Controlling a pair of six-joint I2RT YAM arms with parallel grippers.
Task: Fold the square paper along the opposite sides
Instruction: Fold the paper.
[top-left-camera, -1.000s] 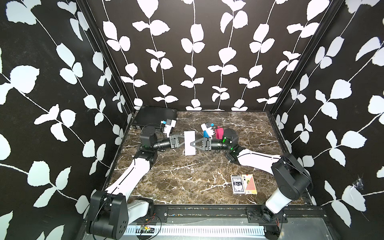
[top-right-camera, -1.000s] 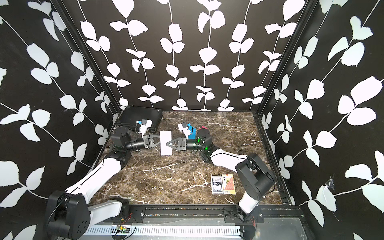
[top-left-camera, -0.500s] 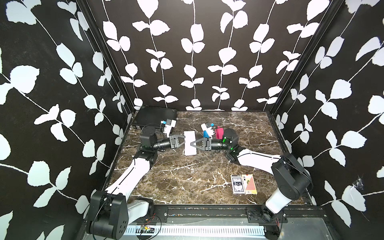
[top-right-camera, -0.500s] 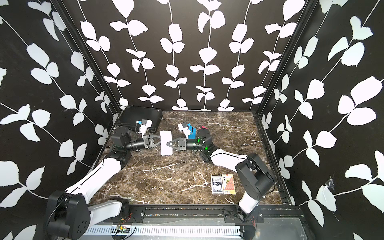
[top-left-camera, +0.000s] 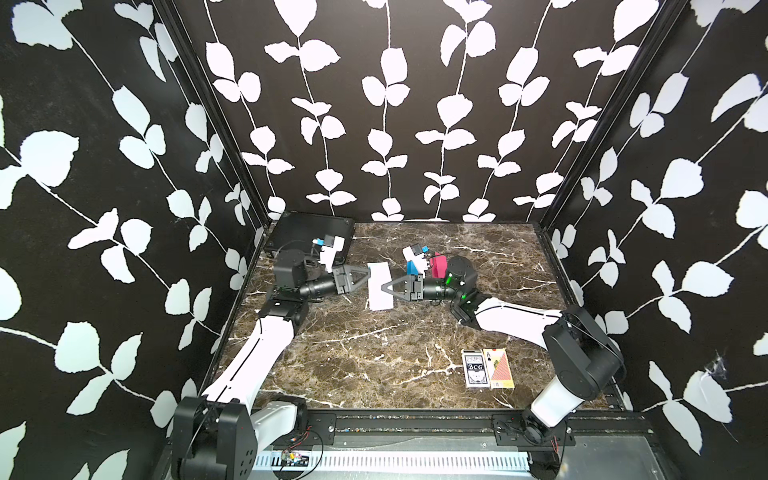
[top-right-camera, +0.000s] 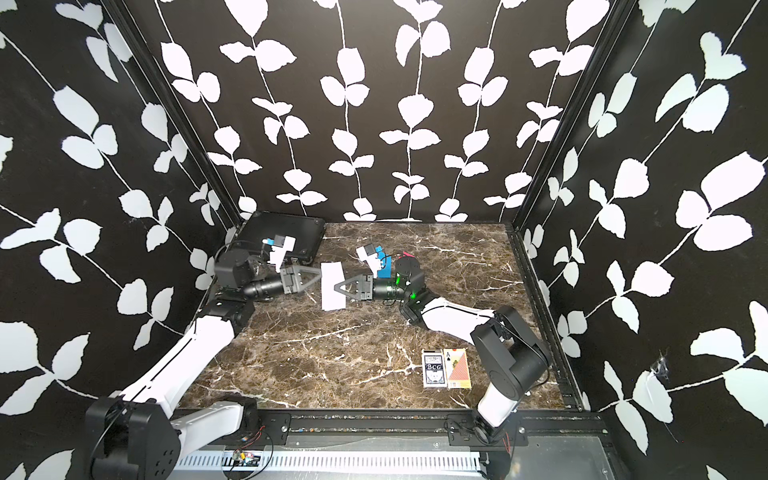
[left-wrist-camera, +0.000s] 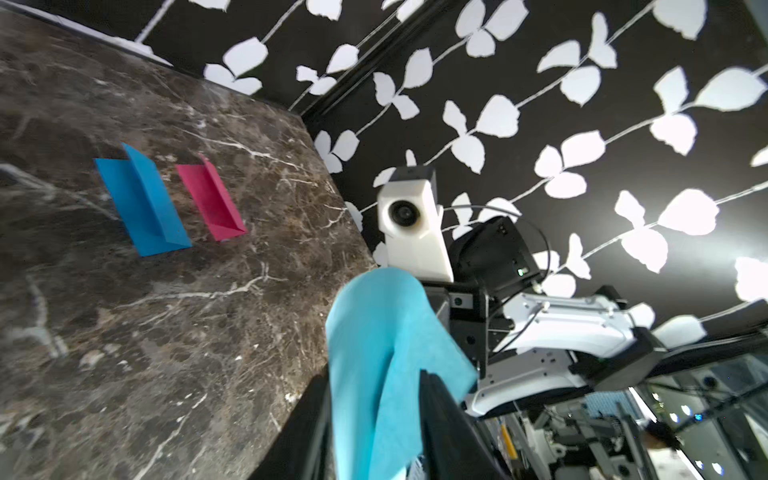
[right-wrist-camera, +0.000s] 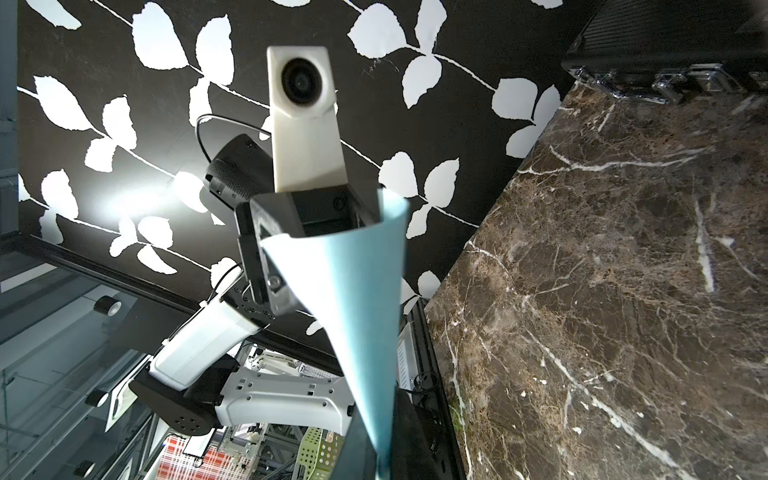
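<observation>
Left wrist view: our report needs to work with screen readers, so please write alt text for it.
A light blue sheet of paper curls up close to the lens between two dark fingers, with the right arm and its white camera behind. Farther off on the marble table sit a folded blue paper and a folded pink paper.

The light blue paper (right-wrist-camera: 357, 299) curves like a cone, and its narrow end is pinched in the right gripper (right-wrist-camera: 384, 449). Its wide end reaches the left gripper (right-wrist-camera: 316, 216), with the marble table (right-wrist-camera: 623, 291) well below.
</observation>
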